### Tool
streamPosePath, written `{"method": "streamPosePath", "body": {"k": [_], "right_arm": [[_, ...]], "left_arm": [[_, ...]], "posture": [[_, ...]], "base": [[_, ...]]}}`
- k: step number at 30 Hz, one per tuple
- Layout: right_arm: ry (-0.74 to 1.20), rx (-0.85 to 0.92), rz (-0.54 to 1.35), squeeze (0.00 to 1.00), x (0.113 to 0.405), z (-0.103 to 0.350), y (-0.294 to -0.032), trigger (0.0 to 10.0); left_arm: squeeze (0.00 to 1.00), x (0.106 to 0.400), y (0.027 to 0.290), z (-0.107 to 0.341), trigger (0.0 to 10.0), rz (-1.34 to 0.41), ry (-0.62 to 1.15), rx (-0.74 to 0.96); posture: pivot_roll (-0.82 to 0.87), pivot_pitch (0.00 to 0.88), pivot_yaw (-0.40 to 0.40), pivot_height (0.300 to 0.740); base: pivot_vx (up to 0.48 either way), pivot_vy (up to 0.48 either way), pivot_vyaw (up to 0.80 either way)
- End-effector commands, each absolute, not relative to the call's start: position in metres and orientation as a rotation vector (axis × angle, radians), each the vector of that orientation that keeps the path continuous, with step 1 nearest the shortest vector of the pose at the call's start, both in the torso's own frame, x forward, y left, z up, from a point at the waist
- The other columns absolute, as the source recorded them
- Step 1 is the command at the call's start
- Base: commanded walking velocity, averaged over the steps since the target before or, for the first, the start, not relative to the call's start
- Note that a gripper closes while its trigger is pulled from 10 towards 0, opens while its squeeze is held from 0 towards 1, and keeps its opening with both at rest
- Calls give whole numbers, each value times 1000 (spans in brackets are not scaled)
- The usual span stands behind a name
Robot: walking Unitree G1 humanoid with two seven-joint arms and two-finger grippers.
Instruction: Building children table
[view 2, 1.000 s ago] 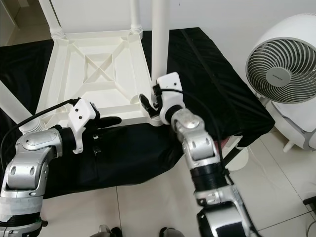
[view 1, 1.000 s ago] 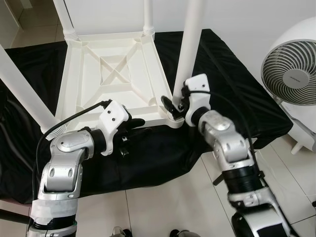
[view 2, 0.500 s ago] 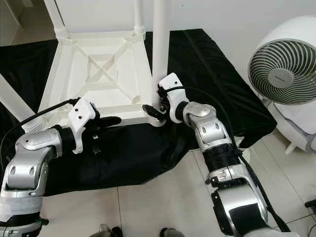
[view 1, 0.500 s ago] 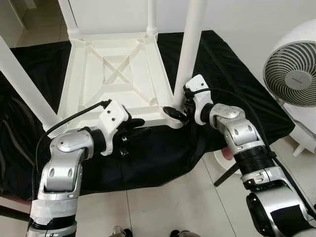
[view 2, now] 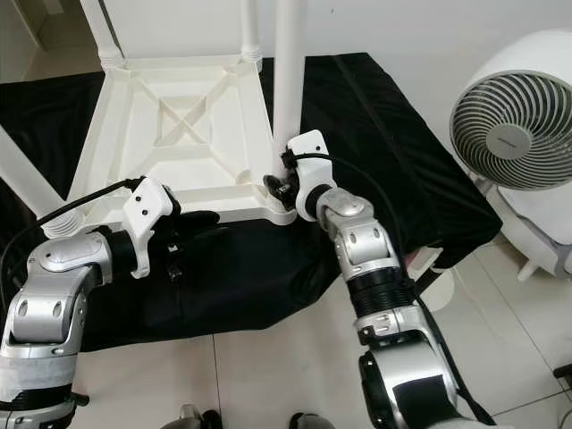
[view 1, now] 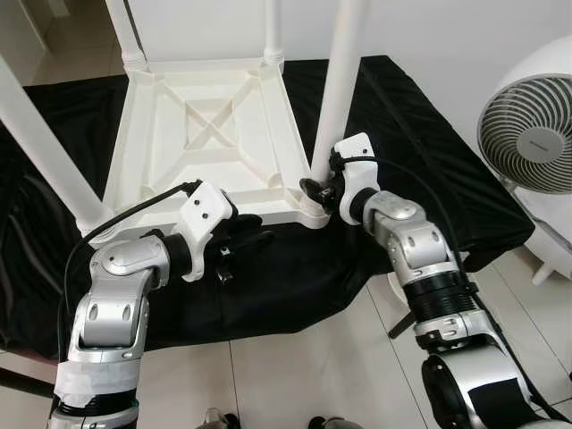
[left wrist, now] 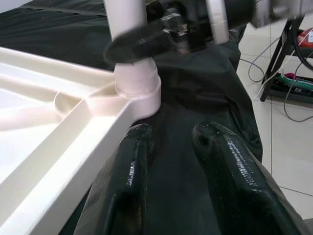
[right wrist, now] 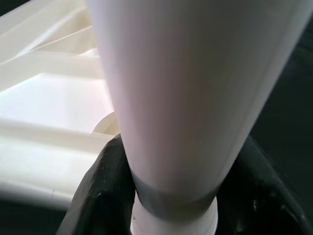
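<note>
- right gripper [view 2: 284, 186] is clamped around the base of the near-right white plastic table leg [view 2: 286, 80], one black finger on each side of the tube, as the right wrist view shows, just above the corner socket [left wrist: 138, 92].
- left gripper [view 1: 243, 234] hovers at the near edge of the upturned white plastic table top [view 1: 210, 134], its two black fingers [left wrist: 128, 166] parted and grasping nothing, just beside the frame rim.
- the table top lies upside down on a black cloth-covered surface [view 1: 402, 143], ribbed underside up, with a leg standing at each of its four corners; a white round fan [view 2: 514, 125] stands on the floor to the far right.
- step in hand, as i judge it: seating or tightening the last leg in its near-right socket.
- next move likely calls for turning or pressing the leg home while the left gripper steadies the frame so it does not slide on the cloth.
</note>
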State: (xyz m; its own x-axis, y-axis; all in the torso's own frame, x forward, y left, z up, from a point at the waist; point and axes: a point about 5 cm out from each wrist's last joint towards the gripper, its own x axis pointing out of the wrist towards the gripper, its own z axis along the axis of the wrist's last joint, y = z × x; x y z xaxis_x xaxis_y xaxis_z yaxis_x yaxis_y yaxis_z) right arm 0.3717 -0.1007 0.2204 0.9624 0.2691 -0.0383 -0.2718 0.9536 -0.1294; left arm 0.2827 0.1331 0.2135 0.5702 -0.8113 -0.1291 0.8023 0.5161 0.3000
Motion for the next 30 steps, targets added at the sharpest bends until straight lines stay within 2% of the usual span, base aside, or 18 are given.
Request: {"method": "streamPosePath", "body": {"k": [1, 5, 8, 12, 13, 14, 15, 17, 18, 22, 23, 26, 28, 30], "right_arm": [[56, -89, 41, 0, 369, 211, -118, 0], [58, -20, -102, 0, 363, 206, -116, 0], [47, 54, -248, 0, 353, 201, -102, 0], [41, 48, -209, 0, 352, 201, -85, 0], [38, 29, -157, 0, 353, 204, -78, 4431], [37, 21, -140, 0, 353, 205, -76, 4431], [18, 8, -133, 0, 353, 207, -76, 10000], [-8, -25, -62, 0, 354, 211, -73, 10000], [-56, -50, 2, 1000, 355, 217, -75, 10000], [-96, -102, 144, 1000, 354, 226, -70, 10000], [-112, -138, 236, 0, 353, 229, -68, 10000], [-121, -175, 310, 0, 353, 233, -70, 10000], [-120, -256, 445, 0, 352, 236, -72, 10000], [-96, -283, 504, 0, 354, 237, -78, 10000]], "left_arm": [[0, 287, 140, 215, 10000, -779, -47, 341], [0, 288, 140, 214, 10000, -784, -45, 340], [0, 288, 138, 214, 10000, -790, -45, 340], [0, 288, 137, 214, 10000, -791, -47, 339], [0, 288, 138, 215, 10000, -788, -47, 340], [0, 288, 138, 215, 10000, -787, -47, 341], [0, 287, 139, 214, 10000, -785, -46, 340], [0, 287, 139, 214, 10000, -782, -45, 340], [0, 287, 140, 214, 10000, -780, -44, 339], [0, 287, 140, 214, 10000, -779, -44, 338], [0, 287, 139, 214, 10000, -779, -44, 337], [0, 287, 139, 214, 10000, -780, -45, 337], [0, 287, 139, 214, 10000, -780, -46, 337], [0, 287, 139, 214, 10000, -781, -47, 337]], "posture": [[-55, 143, 28, 740], [-55, 143, 28, 740], [-58, 146, 31, 740], [-50, 147, 28, 740], [-49, 147, 27, 740], [-49, 147, 27, 740], [-50, 148, 24, 740], [-50, 148, 24, 740], [-53, 149, 23, 740], [-53, 149, 23, 740], [-55, 151, 23, 740], [-58, 152, 24, 740], [-58, 152, 24, 740], [-58, 152, 24, 740]], "base": [[0, 0, 0], [0, 0, 0], [0, 0, 0], [0, 0, 0], [0, 0, 0], [0, 0, 0], [0, 0, 0], [0, 0, 0], [0, 0, 0], [0, 0, 0], [0, 0, 0], [0, 0, 0], [0, 0, 0], [0, 0, 0]]}}
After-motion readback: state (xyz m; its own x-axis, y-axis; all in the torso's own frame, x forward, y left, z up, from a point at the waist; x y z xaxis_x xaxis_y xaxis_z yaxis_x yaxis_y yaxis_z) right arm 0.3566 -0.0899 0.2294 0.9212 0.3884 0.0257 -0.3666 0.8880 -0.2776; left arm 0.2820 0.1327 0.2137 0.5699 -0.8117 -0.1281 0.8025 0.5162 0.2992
